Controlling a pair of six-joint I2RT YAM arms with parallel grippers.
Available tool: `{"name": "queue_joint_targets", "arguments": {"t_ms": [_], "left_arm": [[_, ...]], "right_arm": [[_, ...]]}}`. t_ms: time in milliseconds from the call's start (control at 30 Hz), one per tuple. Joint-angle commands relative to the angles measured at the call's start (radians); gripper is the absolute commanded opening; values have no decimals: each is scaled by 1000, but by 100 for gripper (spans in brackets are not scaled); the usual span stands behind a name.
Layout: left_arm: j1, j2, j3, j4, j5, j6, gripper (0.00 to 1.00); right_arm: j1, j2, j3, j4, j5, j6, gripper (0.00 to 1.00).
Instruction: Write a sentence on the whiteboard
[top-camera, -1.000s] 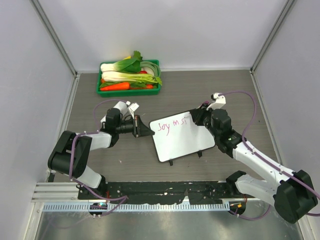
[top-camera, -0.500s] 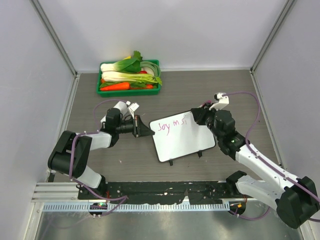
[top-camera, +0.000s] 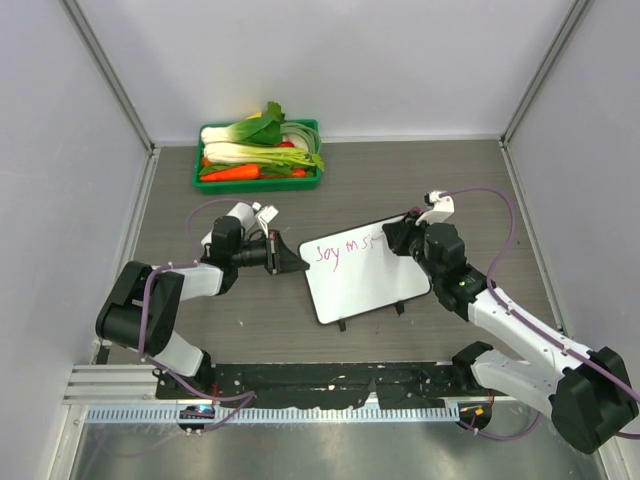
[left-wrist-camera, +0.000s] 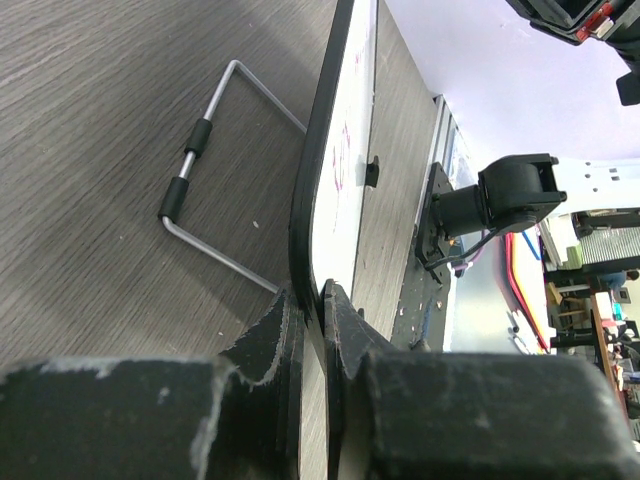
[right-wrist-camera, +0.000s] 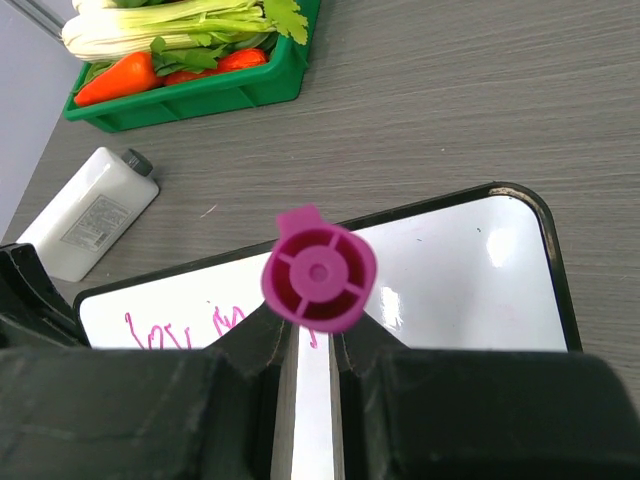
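Whiteboard (top-camera: 365, 285) stands tilted on its wire stand (left-wrist-camera: 200, 180) in the middle of the table (top-camera: 450, 170), between the two arms and well apart from the green tray (top-camera: 258, 183) of vegetables at the far edge. The left gripper (top-camera: 290, 258) is pinched narrow on the board's left edge, steadying it. The right gripper (top-camera: 392, 237) is closed round a pink marker (right-wrist-camera: 319, 270), whose butt end faces the wrist camera. Its tip is down by the board's upper right part, but whether it touches I cannot tell. The sentence (top-camera: 345, 250) runs in pink along the top: something like "Say m", then small strokes I cannot read. Over the last second the right wrist lifted slightly and came back down, and the last mark now seems to carry a short cross-stroke where it earlier ended in a small tick. The left arm and the board have not shifted. I judge that one letter has just been finished. The writing is only partly done, with much white left, so the tip should next step rightward.
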Motion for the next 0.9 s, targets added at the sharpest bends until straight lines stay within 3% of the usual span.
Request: {"name": "queue_joint_targets", "arguments": {"t_ms": [0, 867], "left_arm": [[-10, 23, -3, -38, 4, 69, 0], [-12, 28, -2, -37, 7, 69, 0]], "right_arm": [[-5, 9, -8, 28, 45, -13, 1], [-5, -20, -46, -4, 19, -15, 1]]}}
